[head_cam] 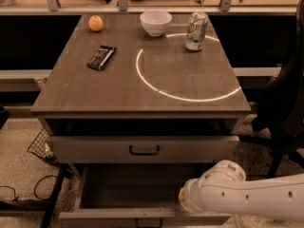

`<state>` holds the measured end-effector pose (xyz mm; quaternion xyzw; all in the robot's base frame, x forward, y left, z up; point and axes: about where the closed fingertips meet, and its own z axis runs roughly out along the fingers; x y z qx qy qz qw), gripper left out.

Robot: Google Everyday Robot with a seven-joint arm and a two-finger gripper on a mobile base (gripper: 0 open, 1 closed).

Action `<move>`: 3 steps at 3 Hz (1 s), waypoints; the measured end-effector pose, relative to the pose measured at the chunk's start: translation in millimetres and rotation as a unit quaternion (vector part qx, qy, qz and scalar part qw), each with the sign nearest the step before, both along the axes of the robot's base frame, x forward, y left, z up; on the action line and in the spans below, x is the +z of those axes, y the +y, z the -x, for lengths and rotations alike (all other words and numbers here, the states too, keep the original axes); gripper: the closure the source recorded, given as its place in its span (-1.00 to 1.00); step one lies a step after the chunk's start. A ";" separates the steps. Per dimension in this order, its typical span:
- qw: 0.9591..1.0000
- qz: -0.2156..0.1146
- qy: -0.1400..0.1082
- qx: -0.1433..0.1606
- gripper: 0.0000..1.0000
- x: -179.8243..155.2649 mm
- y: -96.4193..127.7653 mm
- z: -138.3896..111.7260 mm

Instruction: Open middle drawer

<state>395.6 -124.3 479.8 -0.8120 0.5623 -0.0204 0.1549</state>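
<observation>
The middle drawer [129,190] stands pulled out below the table top, and its dark boxy inside shows. Its low front [109,218] lies at the frame's lower edge, with the small dark handle [149,222] partly cut off. My white arm [247,196] reaches in from the lower right, and its rounded end [190,201] hangs over the drawer's right front corner. My gripper is out of view, hidden beyond that end of the arm near the drawer front.
The taller top drawer [142,148] with its bigger handle sits above. On the table top [95,94] are an orange [95,23], a white bowl [156,22], a soda can [196,31] and a dark snack bar [101,57]. A dark chair [285,103] stands at right, a wire basket [40,146] at left.
</observation>
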 end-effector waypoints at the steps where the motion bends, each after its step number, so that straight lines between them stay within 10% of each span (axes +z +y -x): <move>1: 1.000 -0.010 0.013 0.009 1.00 -30.5 -1.1 10.3; 3: 0.999 -0.016 0.050 0.007 1.00 -66.2 -1.0 31.8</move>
